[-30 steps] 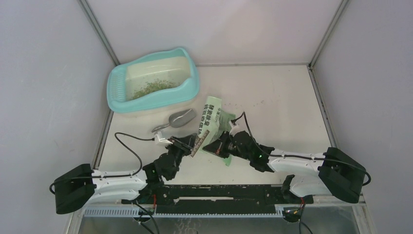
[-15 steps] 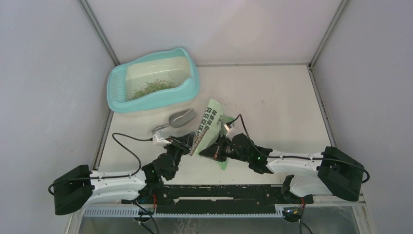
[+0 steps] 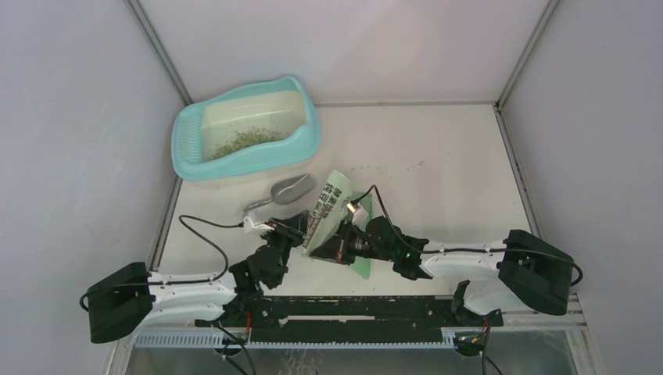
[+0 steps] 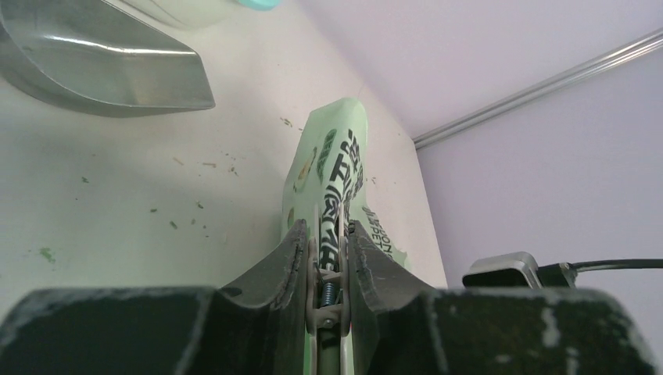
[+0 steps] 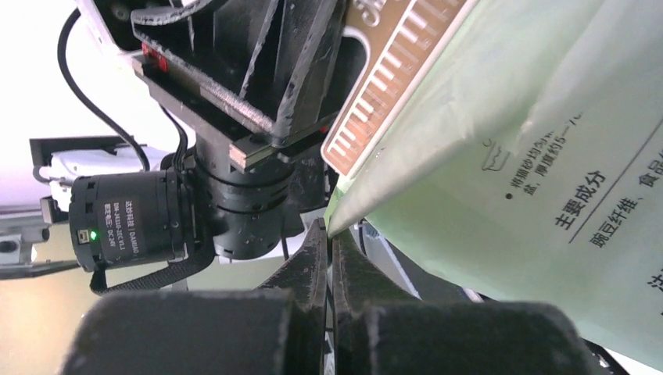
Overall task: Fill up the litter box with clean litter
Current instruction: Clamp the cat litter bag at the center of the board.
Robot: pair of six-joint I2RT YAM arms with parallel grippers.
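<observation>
Litter box (image 3: 309, 137) sits at far left of the table (image 3: 438, 156), some litter (image 3: 246, 141) spread inside, stray granules on the tabletop. Versus a second ago: green bag (image 3: 332, 205) is raised off the table, tipped more on edge and shifted left; right arm has moved left with it. Left gripper (image 4: 328, 234) is narrowly parted, pinching the bag's printed edge. Right gripper (image 5: 328, 230) has fingers pressed together on a corner of the bag (image 5: 532, 156). Metal scoop (image 3: 285, 190) lies between box and bag, untouched.
</observation>
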